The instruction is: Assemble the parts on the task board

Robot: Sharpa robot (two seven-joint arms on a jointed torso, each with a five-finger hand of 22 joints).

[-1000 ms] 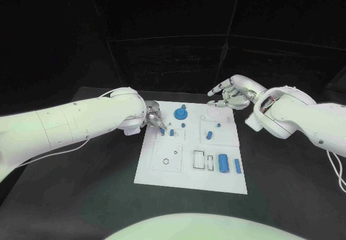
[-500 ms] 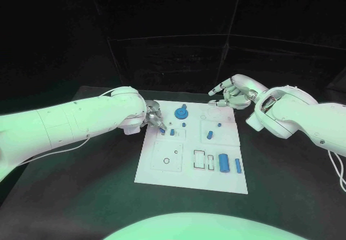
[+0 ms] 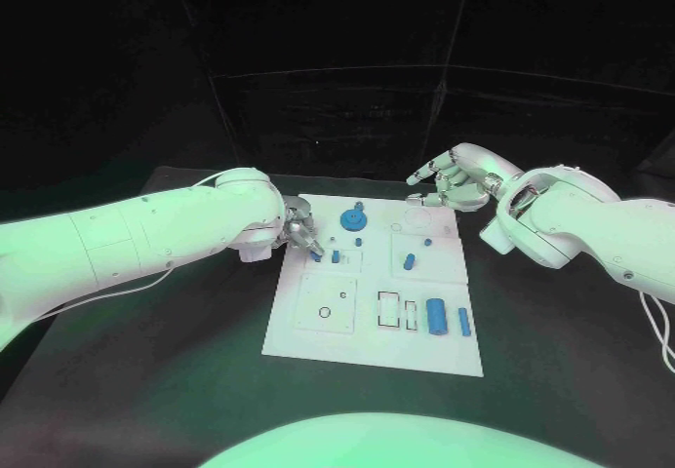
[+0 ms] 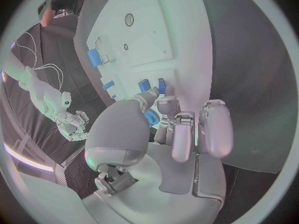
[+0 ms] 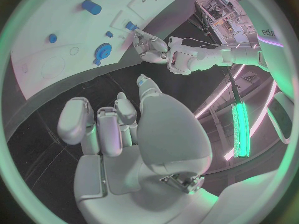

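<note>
Nothing moved: left hand (image 3: 299,231) still pinches a part (image 4: 161,86) at board's (image 3: 369,341) left edge; right hand (image 3: 453,181) hovers released beyond far edge.

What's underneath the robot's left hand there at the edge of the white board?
Under the left hand lies the task board's far left corner, with a small blue peg at its fingertips. Whether the fingers pinch it is hidden.

The left hand (image 4: 168,129) reaches over the left edge of the white task board (image 4: 149,40), its fingertips pinching a small blue part (image 4: 161,86) against the board's surface. Other blue parts (image 4: 94,57) lie farther along the board. Beyond them, over the black table (image 4: 249,74), the right hand (image 4: 74,124) hangs with its fingers loosely curled.
</note>
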